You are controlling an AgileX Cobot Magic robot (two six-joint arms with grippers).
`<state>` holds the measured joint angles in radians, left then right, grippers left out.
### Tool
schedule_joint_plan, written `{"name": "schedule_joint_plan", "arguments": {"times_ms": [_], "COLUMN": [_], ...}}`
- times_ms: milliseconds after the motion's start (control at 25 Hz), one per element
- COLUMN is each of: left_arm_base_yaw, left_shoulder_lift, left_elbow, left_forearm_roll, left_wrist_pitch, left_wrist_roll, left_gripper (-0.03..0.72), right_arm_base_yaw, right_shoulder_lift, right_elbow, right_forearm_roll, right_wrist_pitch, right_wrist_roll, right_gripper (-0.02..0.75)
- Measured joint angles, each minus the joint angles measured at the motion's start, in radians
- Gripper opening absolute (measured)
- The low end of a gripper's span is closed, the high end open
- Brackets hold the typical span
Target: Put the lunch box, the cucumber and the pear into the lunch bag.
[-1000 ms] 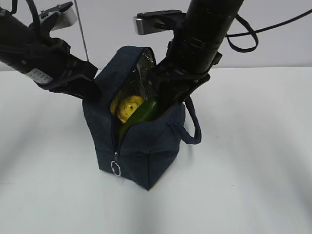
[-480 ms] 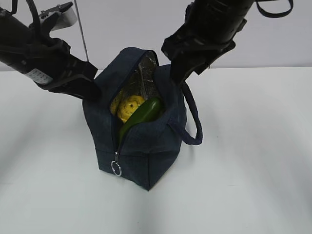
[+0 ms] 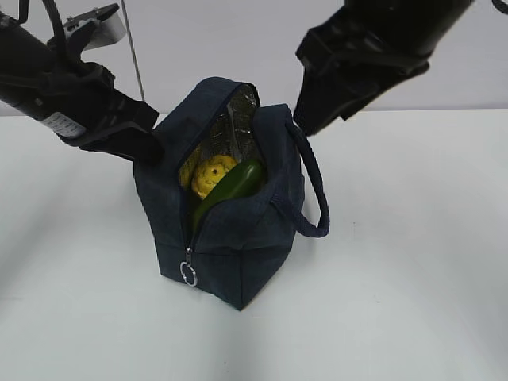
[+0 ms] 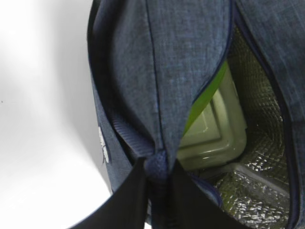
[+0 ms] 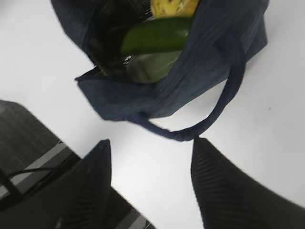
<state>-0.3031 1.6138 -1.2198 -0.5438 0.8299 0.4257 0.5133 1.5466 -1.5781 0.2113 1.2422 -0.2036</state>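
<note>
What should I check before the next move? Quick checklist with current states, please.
1. Pear inside lunch bag: ok.
2. Cucumber inside bag: ok, though its tip lies near the opening.
3. Lunch box inside bag: ok, seated under the cucumber.
4. Right gripper free of the bag: ok, open, empty, above the table.
5. Left gripper holding bag edge: ok, pinched on fabric.
6. Zipper closed: not ok, the top gapes, ring pull low on the front.

Dark navy lunch bag (image 3: 238, 238) with quilted silver lining, yellow pear (image 3: 212, 175), dark green cucumber (image 3: 232, 186), sage-green-lidded lunch box (image 4: 214, 129)
</note>
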Motion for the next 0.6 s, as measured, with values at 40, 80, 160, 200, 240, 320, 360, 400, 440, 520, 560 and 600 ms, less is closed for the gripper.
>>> {"name": "schedule_joint_plan", "arguments": {"times_ms": [40, 80, 160, 200, 240, 320, 360, 400, 440, 520, 560, 600], "left_arm_base_yaw": [0.0, 0.0, 0.0, 0.0, 0.0, 0.0, 0.0, 0.0, 0.0, 0.0, 0.0, 0.0], "left_shoulder_lift": [0.0, 0.0, 0.0, 0.0, 0.0, 0.0, 0.0, 0.0, 0.0, 0.0, 0.0, 0.0], "left_elbow": [0.0, 0.0, 0.0, 0.0, 0.0, 0.0, 0.0, 0.0, 0.0, 0.0, 0.0, 0.0], "left_forearm_roll": [0.0, 0.0, 0.0, 0.0, 0.0, 0.0, 0.0, 0.0, 0.0, 0.0, 0.0, 0.0], "left_wrist_pitch": [0.0, 0.0, 0.0, 0.0, 0.0, 0.0, -0.001, -0.001, -0.001, -0.001, -0.001, -0.002], "left_wrist_roll": [0.0, 0.0, 0.0, 0.0, 0.0, 0.001, 0.002, 0.002, 0.002, 0.003, 0.003, 0.003], "left_gripper": [0.021, 0.021, 0.021, 0.021, 0.021, 0.021, 0.02, 0.02, 0.02, 0.02, 0.02, 0.02], "right_arm_base_yaw": [0.0, 0.0, 0.0, 0.0, 0.0, 0.0, 0.0, 0.0, 0.0, 0.0, 0.0, 0.0], "right_shoulder_lift": [-0.025, -0.064, -0.123, -0.143, -0.171, -0.225, -0.241, -0.256, -0.266, -0.271, -0.271, -0.271], "right_elbow": [0.038, 0.12, 0.235, 0.279, 0.358, 0.493, 0.557, 0.607, 0.662, 0.754, 0.777, 0.843], "right_forearm_roll": [0.021, 0.058, 0.111, 0.131, 0.172, 0.266, 0.328, 0.388, 0.466, 0.629, 0.678, 0.837], "right_wrist_pitch": [0.0, -0.026, -0.101, -0.134, -0.203, -0.333, -0.394, -0.438, -0.482, -0.535, -0.546, -0.569], "right_wrist_roll": [-0.011, -0.031, -0.069, -0.093, -0.129, -0.232, -0.303, -0.387, -0.464, -0.658, -0.735, -0.892], "right_gripper": [0.417, 0.407, 0.391, 0.387, 0.381, 0.375, 0.375, 0.372, 0.371, 0.371, 0.37, 0.358]}}
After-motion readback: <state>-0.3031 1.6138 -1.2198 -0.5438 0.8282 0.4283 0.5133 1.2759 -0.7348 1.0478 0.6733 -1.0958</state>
